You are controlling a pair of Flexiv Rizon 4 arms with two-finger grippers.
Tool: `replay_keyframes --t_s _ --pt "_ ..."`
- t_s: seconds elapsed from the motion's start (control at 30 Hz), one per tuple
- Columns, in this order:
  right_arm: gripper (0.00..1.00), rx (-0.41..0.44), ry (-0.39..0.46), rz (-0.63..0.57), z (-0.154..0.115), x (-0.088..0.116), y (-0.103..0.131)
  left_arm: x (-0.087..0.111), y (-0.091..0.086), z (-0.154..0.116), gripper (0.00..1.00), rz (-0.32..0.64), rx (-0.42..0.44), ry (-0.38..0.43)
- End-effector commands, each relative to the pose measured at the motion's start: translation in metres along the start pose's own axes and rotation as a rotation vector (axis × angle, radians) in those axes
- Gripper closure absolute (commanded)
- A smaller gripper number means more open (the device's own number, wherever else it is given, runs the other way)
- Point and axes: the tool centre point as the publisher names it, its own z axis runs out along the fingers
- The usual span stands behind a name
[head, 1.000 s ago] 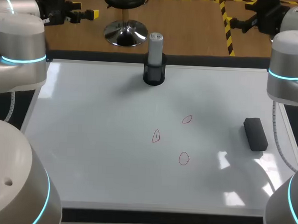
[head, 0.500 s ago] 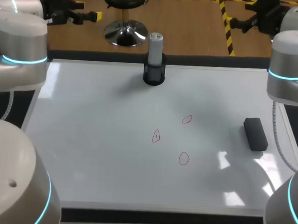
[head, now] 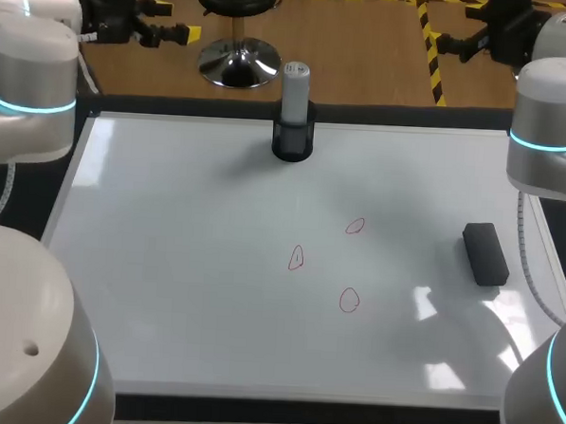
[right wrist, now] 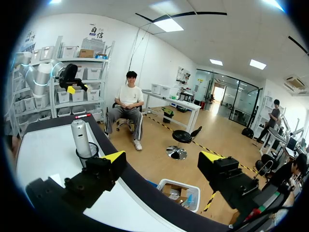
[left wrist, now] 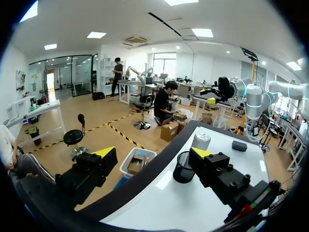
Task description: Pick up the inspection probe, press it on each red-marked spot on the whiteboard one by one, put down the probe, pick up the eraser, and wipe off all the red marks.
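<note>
Currently we hold both arms raised at the two sides of the whiteboard (head: 185, 264), which lies flat and covers the table top.

1. The left arm (head: 29, 75) enters from the left. The left gripper (left wrist: 152, 154) hangs beyond the far left corner of the board, over the floor. Its two fingers are spread wide.
2. The right arm (head: 554, 122) enters from the right. The right gripper (right wrist: 163, 157) hangs beyond the far right corner of the board. Its two fingers are likewise spread wide.
3. The probe (head: 295, 84), a grey cylinder, stands upright in a black round holder (head: 292, 141). The holder sits on the board at its far edge, near the middle. The upper part of the probe rises above the holder rim.
4. In the left wrist view, the holder lies ahead of the gripper and is partly hidden behind one finger. In the right wrist view, we see the probe and holder ahead of one finger.
5. The eraser (head: 486, 253), a dark block, lies flat near the right edge of the board, well apart from both grippers.
6. Three red marks, all small outlined loops, sit right of the board centre, apart from one another:
   - the far mark (head: 355, 225);
   - the left mark (head: 297, 258);
   - the near mark (head: 349, 299).

The eraser lies well to the right of all three marks.
</note>
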Motion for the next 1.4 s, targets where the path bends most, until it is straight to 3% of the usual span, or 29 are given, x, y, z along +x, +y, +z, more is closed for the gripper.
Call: replay_keyframes --t_s 0.03,0.5,0.63,1.1,1.4 --pt "0.00 0.000 0.000 0.000 0.000 0.000 0.000 -0.007 0.004 -0.001 0.00 0.021 0.016 0.068" --pt "0.00 0.000 0.000 0.000 0.000 0.000 0.000 -0.003 0.013 -0.006 0.00 0.081 0.044 0.217" --pt "0.00 0.000 0.000 0.000 0.000 0.000 0.000 0.002 0.012 -0.006 0.00 0.123 0.043 0.313" --pt "0.00 0.000 0.000 0.000 0.000 0.000 0.000 0.002 0.018 0.000 0.00 0.200 0.067 0.510" --pt "0.00 0.000 0.000 0.000 0.000 0.000 0.000 0.011 0.025 0.011 0.00 0.212 0.069 0.580"
